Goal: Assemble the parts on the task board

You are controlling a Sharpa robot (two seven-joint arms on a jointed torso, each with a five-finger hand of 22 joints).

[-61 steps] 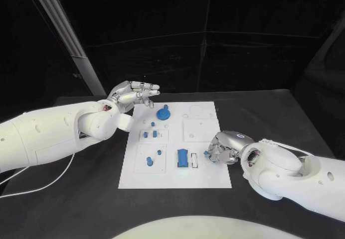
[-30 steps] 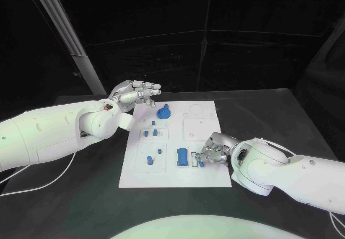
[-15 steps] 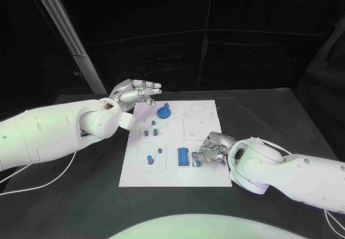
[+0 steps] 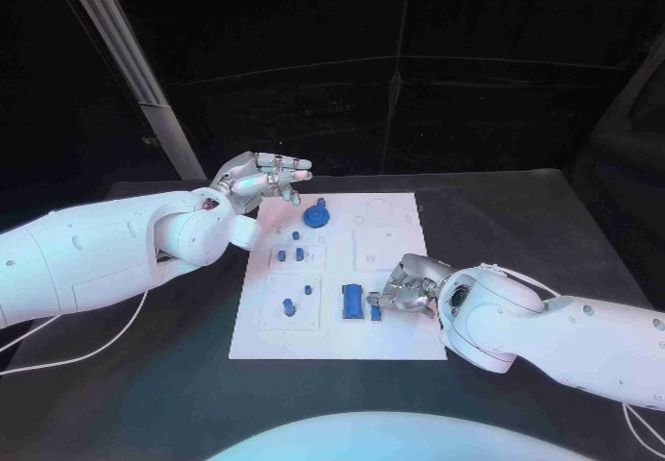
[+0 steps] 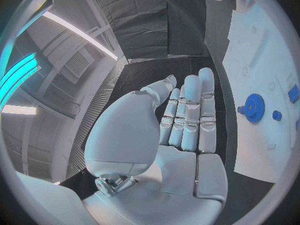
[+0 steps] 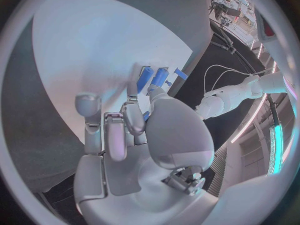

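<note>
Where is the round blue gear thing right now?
In the head view the blue gear stands at the far left part of the white task board, just by the left hand.

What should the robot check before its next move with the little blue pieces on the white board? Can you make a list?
1. Left hand out of the way, holding nothing: ok.
2. Right hand at the small blue piece on the task board: ok.
3. Piece firmly held: cannot tell.
4. Piece next to the long blue block: ok.
5. Blue gear left alone: ok.
</note>
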